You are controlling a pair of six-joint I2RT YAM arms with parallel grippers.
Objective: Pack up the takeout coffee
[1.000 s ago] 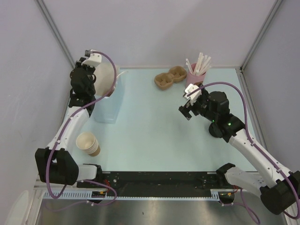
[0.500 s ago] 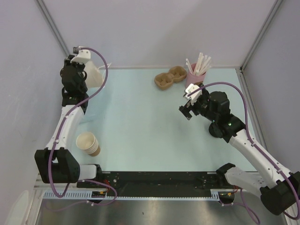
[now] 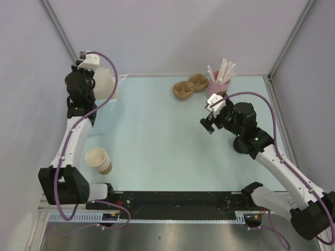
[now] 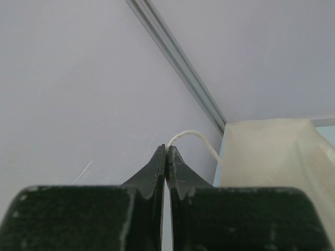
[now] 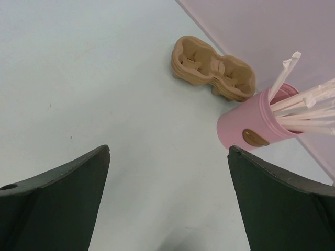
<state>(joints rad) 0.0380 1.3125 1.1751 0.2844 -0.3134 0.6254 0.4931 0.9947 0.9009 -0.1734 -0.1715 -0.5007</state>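
Opaque cream paper is filling the right side of the left wrist view. It is a thin-walled bag (image 4: 272, 157) with pale cream sides, hanging beside the raised left arm at the far left corner of the tabletop (image 3: 157, 141). From above I cannot tell whether its bottom is touching the surface. The left fingers (image 4: 156, 168) are pressing tip to tip with no gap, closed on a thin white loop (image 4: 194, 135) that is arching from their tips across to the bag's near edge.

The right fingers (image 5: 63, 198) are standing wide apart, holding nothing and hovering over bare tabletop on the right half. Beyond them a brown moulded-pulp cup carrier (image 5: 212, 70) is lying flat near the back wall. Just to its right a pink cup (image 5: 256, 125) is standing upright, with white paper-wrapped straws (image 5: 293, 97) fanning out of it.

A stack of lidless tan paper cups (image 3: 98, 160) is sitting near the left arm's forearm, well apart from the bag.

The takeout coffee is not showing in any of the three views, and the bag's opaque paper walls are not letting me see what it contains.
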